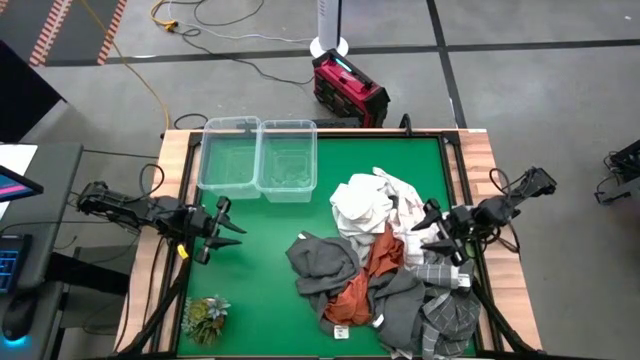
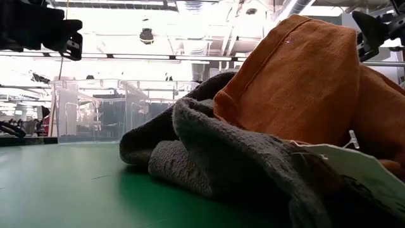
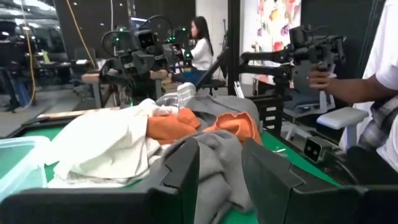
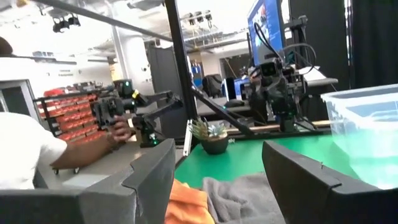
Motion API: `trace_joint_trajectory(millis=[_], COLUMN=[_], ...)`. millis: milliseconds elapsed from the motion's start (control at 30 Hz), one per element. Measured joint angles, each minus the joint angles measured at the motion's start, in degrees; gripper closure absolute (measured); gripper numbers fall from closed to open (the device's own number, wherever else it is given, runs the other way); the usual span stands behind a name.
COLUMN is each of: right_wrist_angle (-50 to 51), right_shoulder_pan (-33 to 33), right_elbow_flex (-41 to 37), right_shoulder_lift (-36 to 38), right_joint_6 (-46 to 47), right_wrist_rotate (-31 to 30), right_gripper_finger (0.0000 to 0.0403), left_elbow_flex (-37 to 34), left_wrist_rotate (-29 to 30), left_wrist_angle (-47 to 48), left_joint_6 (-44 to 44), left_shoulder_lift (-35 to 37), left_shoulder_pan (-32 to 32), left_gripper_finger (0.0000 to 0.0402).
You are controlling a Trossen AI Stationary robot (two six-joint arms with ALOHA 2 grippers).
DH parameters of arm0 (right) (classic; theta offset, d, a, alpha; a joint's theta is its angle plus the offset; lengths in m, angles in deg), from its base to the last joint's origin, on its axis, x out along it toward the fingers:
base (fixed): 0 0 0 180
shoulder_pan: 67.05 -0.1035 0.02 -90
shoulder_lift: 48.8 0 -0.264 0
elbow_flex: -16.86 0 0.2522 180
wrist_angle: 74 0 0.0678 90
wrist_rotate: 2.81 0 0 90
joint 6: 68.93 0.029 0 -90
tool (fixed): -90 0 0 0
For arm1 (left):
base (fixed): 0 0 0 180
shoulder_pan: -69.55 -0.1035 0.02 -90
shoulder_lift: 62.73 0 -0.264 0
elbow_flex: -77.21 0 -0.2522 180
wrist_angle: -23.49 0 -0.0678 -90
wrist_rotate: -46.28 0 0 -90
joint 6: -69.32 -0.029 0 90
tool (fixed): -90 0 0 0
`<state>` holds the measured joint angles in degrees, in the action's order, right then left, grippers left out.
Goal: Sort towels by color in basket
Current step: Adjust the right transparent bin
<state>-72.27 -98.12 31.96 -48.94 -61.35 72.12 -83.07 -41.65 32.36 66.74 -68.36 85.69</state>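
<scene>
We see the left gripper (image 1: pixel 228 229) over bare green mat on the left half of the table (image 1: pixel 270 270), its fingers spread apart and holding nothing; in its own wrist view the two dark fingers (image 3: pixel 180 171) frame the heap ahead. The right gripper (image 1: pixel 432 232) sits at the right edge of the towels, fingers likewise parted and empty, raised well above the cloth, not touching it.

The towels lie in one tangled heap on the right half of the mat. A white towel (image 1: pixel 362 203) tops the far end, a rust-orange towel (image 1: pixel 380 255) runs through the middle, dark grey towels (image 1: pixel 322 258) spread toward the centre and near edge, and a grey plaid towel (image 1: pixel 450 312) lies at the near right corner. From the low view, the orange cloth (image 2: pixel 304 82) rides above a grey fold (image 2: pixel 209 158).

Two clear bins (image 1: pixel 258 158) stand side by side at the far left of the mat, a small gap from the heap. A small plant (image 1: pixel 205 318) sits at the near left corner.
</scene>
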Motion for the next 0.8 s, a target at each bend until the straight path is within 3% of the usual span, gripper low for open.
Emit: trace_joint_trajectory(millis=[500, 567, 667, 800], right_wrist_angle=[-0.3, -1.1, -1.4, -1.1], right_shoulder_pan=[0.1, 0.4, 1.7, 3.9], right_elbow_flex=[0.1, 0.1, 0.2, 0.3], right_shoulder_lift=[0.0, -0.1, -0.6, -5.1], right_joint_6=[-0.3, 1.4, 4.8, 7.6], right_wrist_rotate=[0.0, -2.0, -9.9, -13.8], right_gripper_finger=[0.0133, 0.0133, 0.0133, 0.0133], left_elbow_flex=[0.1, 0.1, 0.7, 4.9], left_wrist_rotate=[0.6, 2.9, 9.6, 12.2], left_wrist_angle=[2.6, 1.7, 0.1, 4.8], left_joint_6=[2.4, 3.9, 7.3, 5.6], left_shoulder_lift=[0.0, 0.0, 0.0, 0.0], left_shoulder_pan=[0.0, 0.0, 0.0, 0.0], left_gripper_finger=[0.029, 0.029, 0.029, 0.029])
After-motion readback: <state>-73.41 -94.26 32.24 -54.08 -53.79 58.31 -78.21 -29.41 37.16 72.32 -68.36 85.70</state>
